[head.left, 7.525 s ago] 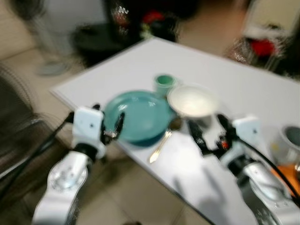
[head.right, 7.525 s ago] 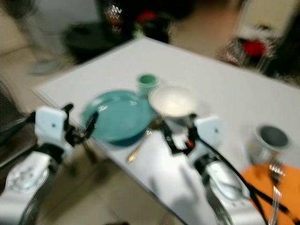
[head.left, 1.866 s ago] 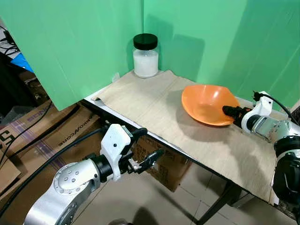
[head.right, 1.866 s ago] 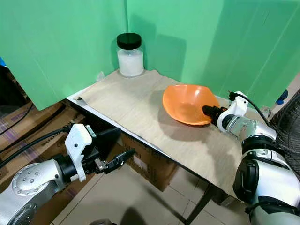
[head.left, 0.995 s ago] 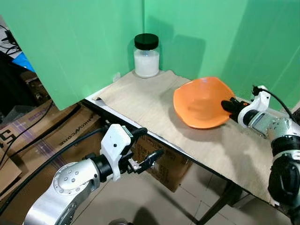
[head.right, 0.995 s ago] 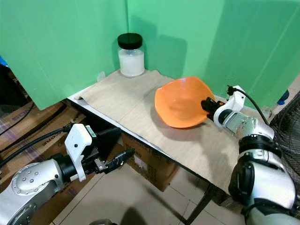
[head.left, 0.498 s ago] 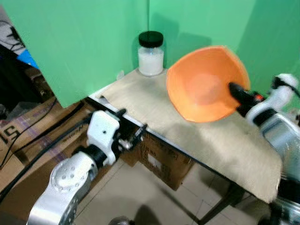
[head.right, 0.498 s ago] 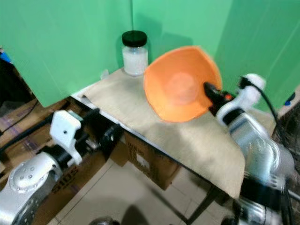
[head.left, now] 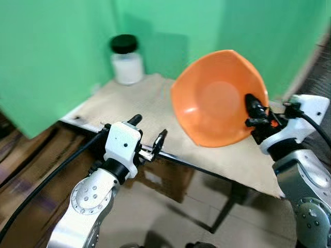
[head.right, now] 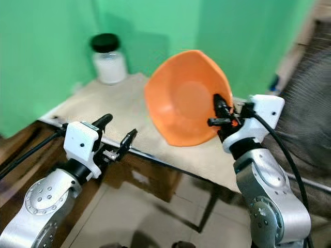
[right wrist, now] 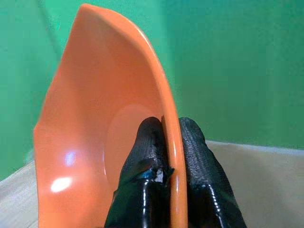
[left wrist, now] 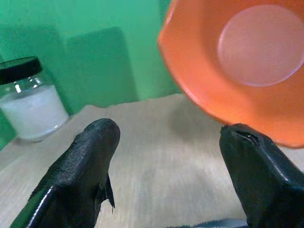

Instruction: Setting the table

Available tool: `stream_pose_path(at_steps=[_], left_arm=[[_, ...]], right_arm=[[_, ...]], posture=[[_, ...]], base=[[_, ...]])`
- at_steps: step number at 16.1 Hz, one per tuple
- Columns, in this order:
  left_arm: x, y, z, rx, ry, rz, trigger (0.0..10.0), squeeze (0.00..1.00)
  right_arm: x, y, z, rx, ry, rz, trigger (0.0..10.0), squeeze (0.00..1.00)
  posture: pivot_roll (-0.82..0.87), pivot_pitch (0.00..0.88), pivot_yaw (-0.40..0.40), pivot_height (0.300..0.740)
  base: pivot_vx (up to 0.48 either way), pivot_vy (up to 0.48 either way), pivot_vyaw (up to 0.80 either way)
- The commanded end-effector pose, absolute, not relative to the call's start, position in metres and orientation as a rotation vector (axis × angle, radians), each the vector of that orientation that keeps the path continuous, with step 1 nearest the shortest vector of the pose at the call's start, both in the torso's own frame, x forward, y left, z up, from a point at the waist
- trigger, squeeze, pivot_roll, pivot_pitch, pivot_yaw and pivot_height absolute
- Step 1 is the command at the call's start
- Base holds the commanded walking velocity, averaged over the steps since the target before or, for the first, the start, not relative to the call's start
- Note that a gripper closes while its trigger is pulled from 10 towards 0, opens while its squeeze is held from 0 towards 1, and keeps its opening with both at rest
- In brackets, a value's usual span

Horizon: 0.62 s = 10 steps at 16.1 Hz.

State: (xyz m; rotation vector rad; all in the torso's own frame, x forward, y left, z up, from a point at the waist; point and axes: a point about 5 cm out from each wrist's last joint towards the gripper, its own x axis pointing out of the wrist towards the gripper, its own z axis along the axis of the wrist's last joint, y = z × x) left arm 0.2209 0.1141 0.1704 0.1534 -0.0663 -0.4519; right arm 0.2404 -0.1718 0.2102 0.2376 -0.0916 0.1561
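An orange bowl (head.left: 217, 95) hangs in the air above the cloth-covered table (head.left: 155, 113), tipped on edge with its hollow facing me. My right gripper (head.left: 252, 111) is shut on the bowl's right rim; in the right wrist view one finger (right wrist: 147, 142) lies inside the rim and the other outside. My left gripper (head.left: 149, 135) stands open at the table's front edge, holding nothing. In the left wrist view the fingers (left wrist: 95, 147) are wide apart, with the bowl (left wrist: 251, 61) above them.
A glass jar (head.left: 125, 61) with a black lid and white contents stands at the back of the table against green panels (head.left: 51, 46). A cardboard box (head.left: 165, 178) sits under the table on the tiled floor.
My right gripper has carried the bowl further up and off the table, tilting it upright. The camera has swung to the right, and my left gripper has stayed near the table's edge.
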Motion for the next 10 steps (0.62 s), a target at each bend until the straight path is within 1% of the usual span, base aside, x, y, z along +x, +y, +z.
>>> stream_pose_path(at_steps=[1,4,6,7,9,10], left_arm=[[0.224,0.118,0.170,0.167,-0.069,-0.417,10.0,0.00],[0.223,0.119,0.172,0.165,-0.084,-0.399,10.0,0.00],[0.221,0.122,0.171,0.173,-0.083,-0.375,10.0,0.00],[0.223,0.126,0.171,0.183,-0.087,-0.348,10.0,0.00],[0.224,0.127,0.172,0.182,-0.091,-0.339,10.0,0.00],[0.230,0.131,0.174,0.181,-0.104,-0.295,10.0,0.00]], right_arm=[[0.237,-0.170,0.225,0.239,-0.181,0.144,10.0,0.00],[0.237,-0.165,0.220,0.283,-0.146,0.160,10.0,0.00],[0.236,-0.164,0.216,0.253,-0.129,0.156,10.0,0.00],[0.237,-0.165,0.211,0.210,-0.107,0.153,10.0,0.00],[0.238,-0.165,0.211,0.205,-0.105,0.154,10.0,0.00],[0.242,-0.164,0.209,0.175,-0.096,0.166,10.0,0.00]], posture=[[0.00,0.000,0.033,0.740],[0.01,0.000,0.024,0.740],[0.02,0.000,0.015,0.740],[0.02,0.000,0.001,0.740],[0.02,0.000,0.001,0.740],[0.02,0.000,-0.015,0.740]], base=[[0.000,0.000,-0.80],[0.000,0.000,-0.78],[0.000,0.000,-0.78],[0.000,0.000,-0.79],[0.000,0.000,-0.79],[0.000,0.000,-0.79]])
